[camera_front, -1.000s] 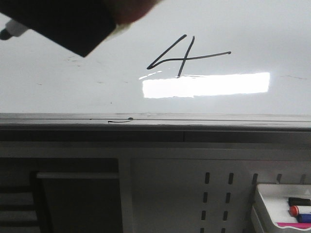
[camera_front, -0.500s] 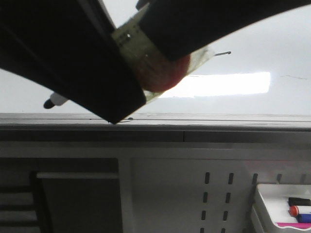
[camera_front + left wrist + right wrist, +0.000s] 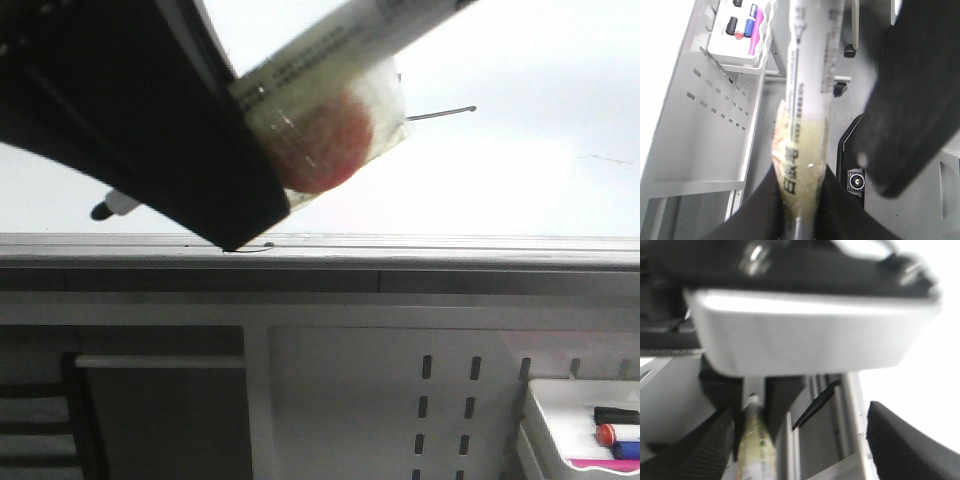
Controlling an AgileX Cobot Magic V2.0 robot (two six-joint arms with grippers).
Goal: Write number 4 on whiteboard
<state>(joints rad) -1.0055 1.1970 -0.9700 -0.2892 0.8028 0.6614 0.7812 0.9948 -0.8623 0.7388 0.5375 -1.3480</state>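
Glossy whiteboard [image 3: 520, 190] is filling the room ahead, with a gripper crowding the lens.

Only the crossbar tail of the number 4 [image 3: 442, 112] is showing, at about three o'clock from the marker [image 3: 330, 50]; everything else of it is hiding mostly behind the taped barrel. The marker's long axis is running from eight toward two o'clock in the front view, tip [image 3: 103, 211] low at the eight end. Judging by the wrist views, the left gripper [image 3: 799, 210] is pinching the taped barrel and is the nearer arm; the right gripper [image 3: 750, 415] is looking empty. White tray [image 3: 560, 425] is sitting at five o'clock.
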